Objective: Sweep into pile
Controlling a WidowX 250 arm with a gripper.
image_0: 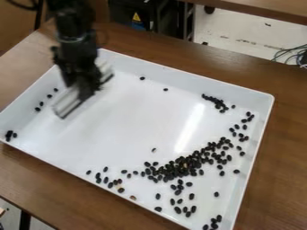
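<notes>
Most of the black beans lie in one loose heap toward 4 o'clock in the white tray. I see a smaller clump at 2, stragglers at 10, a few in the 9 o'clock corner, and more scattered from 5 round to 7. I judge I'm partway through the gathering. My hand is between 10 and 11 o'clock, with a pale sweeper beneath it. It looks gripped, but I can't tell how far the hand is closed. Next I'd set the sweeper behind the 10 o'clock strays and push them toward the heap, keeping off the wall so none get trapped. The tray sits on a brown wooden tabletop. Beyond, pale floor lies toward 1, dark equipment at 12 and loose cables toward 2.
</notes>
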